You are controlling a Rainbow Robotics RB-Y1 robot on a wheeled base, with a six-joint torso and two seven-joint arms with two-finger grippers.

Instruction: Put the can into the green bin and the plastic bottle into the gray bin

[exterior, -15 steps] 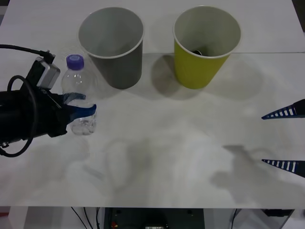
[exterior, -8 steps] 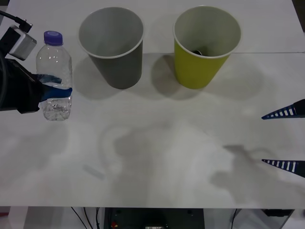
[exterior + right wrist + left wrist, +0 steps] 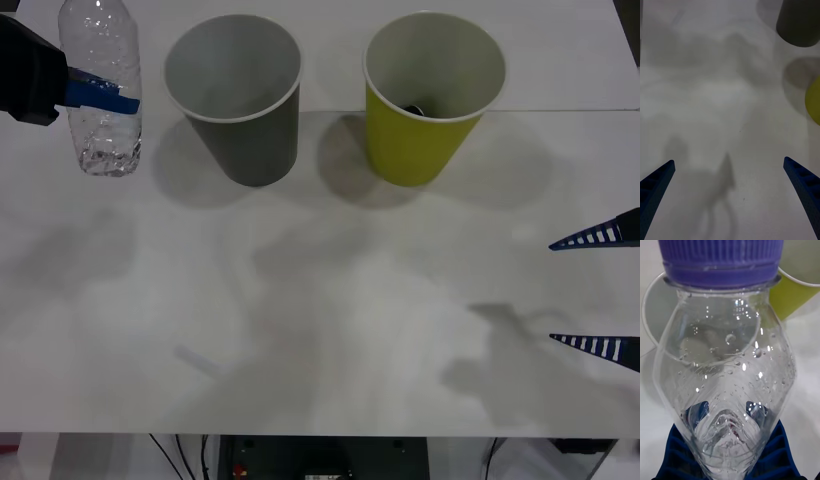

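On the smooth white table (image 3: 330,300) stand two tapered cup-shaped bins, the gray bin (image 3: 240,130) beside the green bin (image 3: 425,130). The left gripper (image 3: 100,95) pinches the clear, crinkled plastic bottle (image 3: 100,90) aloft, left of the gray bin. The right gripper (image 3: 595,290) hangs spread, its fingers ribbed blue.

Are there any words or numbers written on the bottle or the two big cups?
None: no words, numbers or signs can be read.
Bottle: clear, no label, plain purple cap.
Gray bin: plain.
Green bin: plain.
The left gripper holds the bottle; the right gripper waits open.
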